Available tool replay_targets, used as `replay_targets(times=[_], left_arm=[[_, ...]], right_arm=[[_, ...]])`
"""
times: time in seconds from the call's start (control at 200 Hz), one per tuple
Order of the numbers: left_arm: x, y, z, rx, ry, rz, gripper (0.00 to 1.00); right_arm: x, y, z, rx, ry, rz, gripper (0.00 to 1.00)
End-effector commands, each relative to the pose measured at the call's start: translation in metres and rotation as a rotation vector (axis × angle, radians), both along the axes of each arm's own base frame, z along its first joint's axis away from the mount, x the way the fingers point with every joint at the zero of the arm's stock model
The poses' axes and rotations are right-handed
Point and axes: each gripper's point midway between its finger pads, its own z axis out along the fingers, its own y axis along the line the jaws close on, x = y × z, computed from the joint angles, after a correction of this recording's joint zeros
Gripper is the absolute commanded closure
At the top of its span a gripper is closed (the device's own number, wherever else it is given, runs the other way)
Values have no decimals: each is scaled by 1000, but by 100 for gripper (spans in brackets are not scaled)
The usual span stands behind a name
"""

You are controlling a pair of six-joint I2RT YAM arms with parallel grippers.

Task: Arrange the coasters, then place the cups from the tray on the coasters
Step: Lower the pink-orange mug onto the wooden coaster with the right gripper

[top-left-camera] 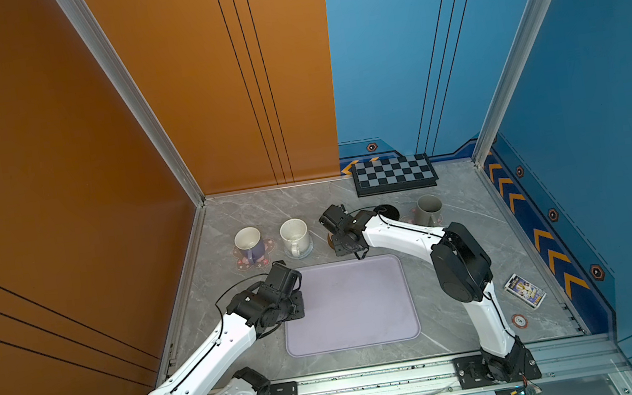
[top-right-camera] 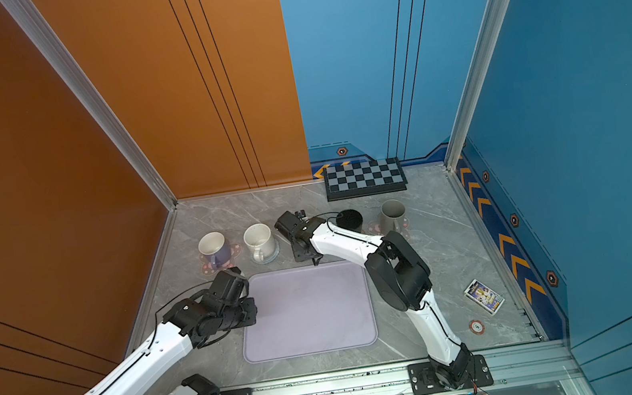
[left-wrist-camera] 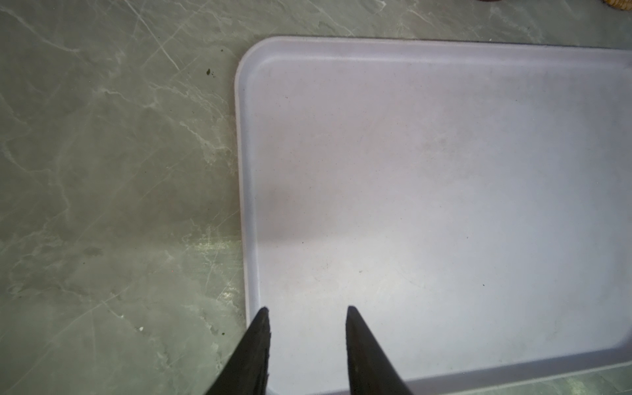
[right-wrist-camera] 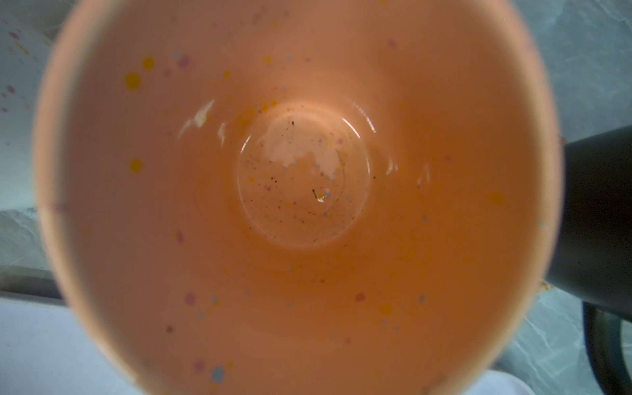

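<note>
The lavender tray (top-left-camera: 350,307) lies bare in the middle. My left gripper (left-wrist-camera: 306,309) hangs open over the tray's left rim, holding nothing. The right wrist view is filled by the inside of the orange cup (right-wrist-camera: 301,178), and my fingers there are hidden. My right gripper (top-left-camera: 349,249) is shut on that cup above the brown coaster (top-left-camera: 331,240). In both top views the wrist covers the cup. The lavender cup (top-left-camera: 249,239) stands on a pink flower coaster (top-left-camera: 242,263). The white cup (top-left-camera: 294,233) is on the spiral coaster (top-left-camera: 305,252). Further right stand the black cup (top-right-camera: 349,219) and the grey cup (top-left-camera: 429,210).
A black-and-grey chequered board (top-left-camera: 394,175) lies at the back wall. At the right there is a card box (top-left-camera: 524,291) with a round chip (top-left-camera: 519,321) near it. Orange and blue walls close the table's left, back and right sides.
</note>
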Motion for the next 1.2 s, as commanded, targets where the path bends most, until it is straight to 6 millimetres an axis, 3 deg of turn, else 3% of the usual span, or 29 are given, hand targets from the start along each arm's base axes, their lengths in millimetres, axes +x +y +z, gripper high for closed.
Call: replay_targets(times=[0.0,0.751,0.796,1.196], left_arm=[[-6,5,-8,18,38,2,61],[-7,7,-9,17,40,8,61],[-7,7,-10,18,41,8,61],[-4,4,-8,19,44,2,61]], right_arm=[[20,0,25,27,-85,-51,100],[20,0,15,28,-59,-50,100],[24,5,25,51,-80,-49,100],[23,8,24,48,-77,-41,100]])
